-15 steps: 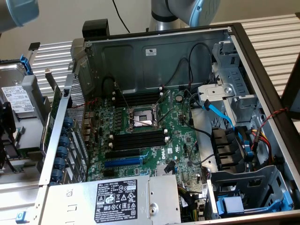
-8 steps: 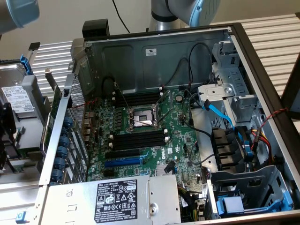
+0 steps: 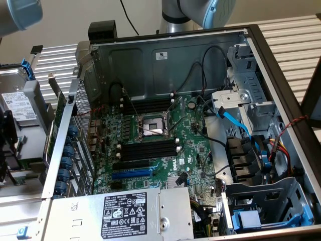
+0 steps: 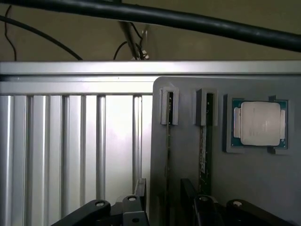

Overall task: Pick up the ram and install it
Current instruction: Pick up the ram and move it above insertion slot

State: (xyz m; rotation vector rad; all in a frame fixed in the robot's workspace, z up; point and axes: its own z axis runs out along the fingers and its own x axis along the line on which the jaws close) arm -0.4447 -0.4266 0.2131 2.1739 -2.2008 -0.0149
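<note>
a: which step is in hand?

b: the pick-up, i'd say. nothing has been lifted yet. in the wrist view the gripper (image 4: 163, 209) hangs over a grey holder (image 4: 263, 188), jaws parted, with nothing in their hold.

a: and the ram?

b: the ram (image 4: 168, 141) stands on edge in a clip of that holder, running straight out ahead of the hand and in line with the gap between the fingers (image 4: 113, 209). there is clear space on both sides of it. whether the tips are already down beside the board, i can't tell.

a: anything close by?

b: a second stick (image 4: 203, 150) stands parallel, just beside it, passing under the finger on that side. beyond that one sits a processor (image 4: 260, 123) in its own recess.

a: so what does the grasp call for?

b: my judgement: keep the thin board centred in the gap, pads square to its faces, and keep the outer finger from nudging the neighbouring stick.

a: and the install end?

b: well away from the hand. the exterior view shows the computer case (image 3: 281, 65) open and the black slots (image 3: 150, 148) by the socket bare.
</note>
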